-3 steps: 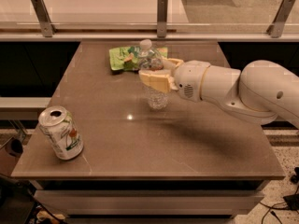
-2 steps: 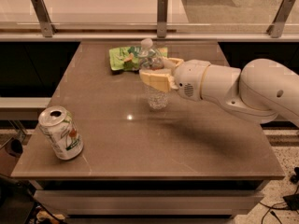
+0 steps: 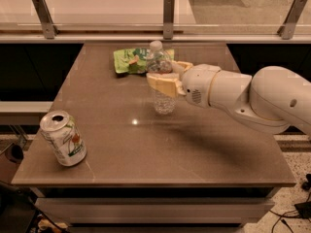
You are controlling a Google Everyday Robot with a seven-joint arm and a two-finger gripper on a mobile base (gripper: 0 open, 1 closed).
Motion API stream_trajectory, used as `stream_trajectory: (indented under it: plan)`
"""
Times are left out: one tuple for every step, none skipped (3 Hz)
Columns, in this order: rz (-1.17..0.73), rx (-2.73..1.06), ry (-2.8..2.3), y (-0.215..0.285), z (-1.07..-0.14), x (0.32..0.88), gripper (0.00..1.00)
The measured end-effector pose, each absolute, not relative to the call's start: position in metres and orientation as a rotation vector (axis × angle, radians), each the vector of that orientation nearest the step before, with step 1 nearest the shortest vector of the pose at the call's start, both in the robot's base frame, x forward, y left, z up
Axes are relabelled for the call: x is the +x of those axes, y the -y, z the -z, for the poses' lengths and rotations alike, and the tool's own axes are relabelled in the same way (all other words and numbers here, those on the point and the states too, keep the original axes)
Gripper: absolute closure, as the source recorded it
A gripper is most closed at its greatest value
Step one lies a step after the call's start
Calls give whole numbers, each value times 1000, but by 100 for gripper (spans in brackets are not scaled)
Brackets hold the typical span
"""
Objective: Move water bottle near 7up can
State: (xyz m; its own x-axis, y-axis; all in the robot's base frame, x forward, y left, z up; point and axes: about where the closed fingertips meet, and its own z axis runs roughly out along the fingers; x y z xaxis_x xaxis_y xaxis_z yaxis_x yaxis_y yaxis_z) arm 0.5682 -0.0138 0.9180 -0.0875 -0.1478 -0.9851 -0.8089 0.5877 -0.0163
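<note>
The claw (image 3: 164, 76) hangs over the middle of the table (image 3: 146, 149), a little toward its far edge, reaching in from the table's right side at the end of a thick white arm (image 3: 243, 93). Its two cream-coloured fingers (image 3: 163, 85) are narrowed around the water bottle (image 3: 164, 101), one on the near side and one on the far side, pressing on it at about mid-height.

The water bottle stands upright in that grip, at the middle of the table's far half. It is clear ribbed plastic with a white cap (image 3: 155, 45). The claw hides its middle, so only the neck above and the see-through lower body below show. Whether its base rests on the table top or sits just off it cannot be told.

The 7up can (image 3: 64, 140) stands at the table's near left corner, well apart from the bottle. It is white and silver with green and red markings and an opened silver top.

A flat green snack bag (image 3: 129, 60) lies near the table's far edge, just behind the bottle and to its left.
</note>
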Motion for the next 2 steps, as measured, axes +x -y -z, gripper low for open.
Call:
stream_trajectory:
  plan:
    - [-673,-826,-1587,14,-919,569,100]
    - [-669,-829,-1570,17,-928,570,100]
